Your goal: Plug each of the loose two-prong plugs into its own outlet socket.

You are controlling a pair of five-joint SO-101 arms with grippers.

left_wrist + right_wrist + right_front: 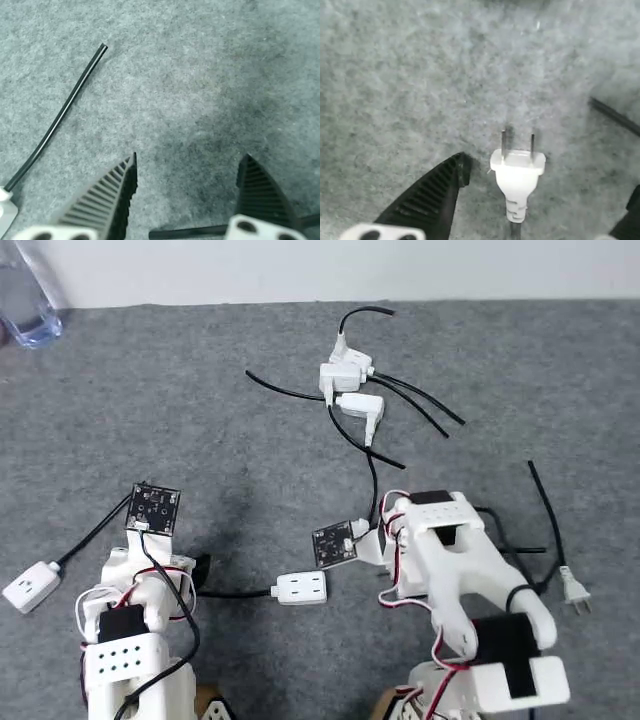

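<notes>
White moulded plug (517, 172), two thin metal prongs, lies flat on the fuzzy grey felt table (395, 75) between the right fingers (437, 192): black, ribbed, wedge-shaped, spread wide, clear of it. The left fingers (112, 197) also spread above the felt, thin black cable (65, 107) beside them.

The plug (518, 176) is glossy plastic, the felt (410, 75) rough.

A white two-prong plug (517, 172) lies flat, prongs bare, seemingly near a white outlet socket (301, 587).
</notes>
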